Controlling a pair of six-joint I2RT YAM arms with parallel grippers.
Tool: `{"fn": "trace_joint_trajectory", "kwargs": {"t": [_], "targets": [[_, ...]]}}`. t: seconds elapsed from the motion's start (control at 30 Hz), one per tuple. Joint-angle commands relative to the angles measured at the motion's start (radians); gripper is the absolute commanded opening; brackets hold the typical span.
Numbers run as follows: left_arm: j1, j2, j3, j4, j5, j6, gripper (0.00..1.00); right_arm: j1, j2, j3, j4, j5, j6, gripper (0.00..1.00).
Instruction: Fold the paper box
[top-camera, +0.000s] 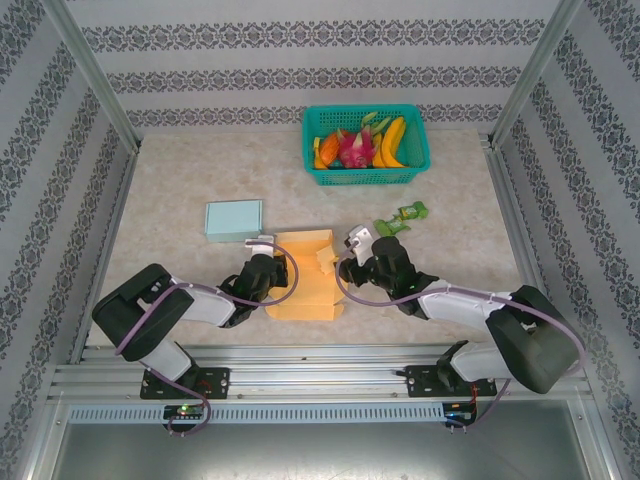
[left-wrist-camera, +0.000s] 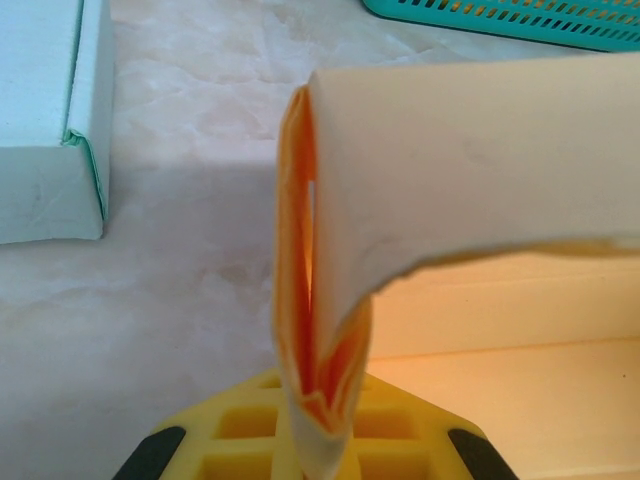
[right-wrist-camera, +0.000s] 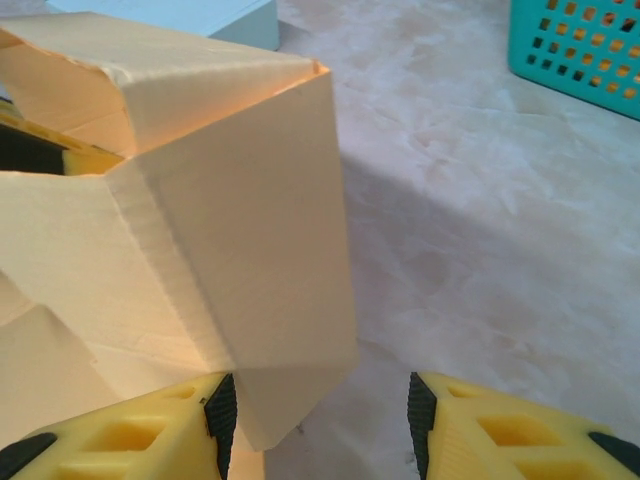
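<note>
The paper box (top-camera: 303, 275) sits mid-width by the surface's (top-camera: 180, 200) near edge, a flat carton (top-camera: 233, 219) just behind its left corner. A basket (top-camera: 365, 178) (fruit (top-camera: 355, 148) in it) stands at the far edge, a packet (top-camera: 400, 218) before it.

No readable text, label or number anywhere.

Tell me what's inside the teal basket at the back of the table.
Fruit: yellow bananas, a pink dragon fruit, an orange piece. Whatever lies under them in the basket is covered.
</note>
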Motion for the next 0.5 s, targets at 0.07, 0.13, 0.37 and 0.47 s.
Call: {"fn": "trace_joint_trajectory", "kwargs": {"t": [0.07,0.13,0.37,0.47], "targets": [[0.012,0.023,0.025,0.041,0.030,-0.003,0.00,0.026,0.024,0.045,0.027,-0.041,-0.013,0.50],[0.012,0.023,0.026,0.031,0.015,-0.005,0.00,0.028,0.023,0.047,0.021,-0.040,-0.017,0.51],[0.012,0.020,0.029,0.006,-0.025,-0.002,0.00,0.032,0.011,0.040,0.013,-0.023,-0.026,0.52],[0.012,0.021,0.033,-0.007,-0.049,0.001,0.00,0.031,-0.014,0.038,-0.003,-0.019,-0.013,0.52]]}}
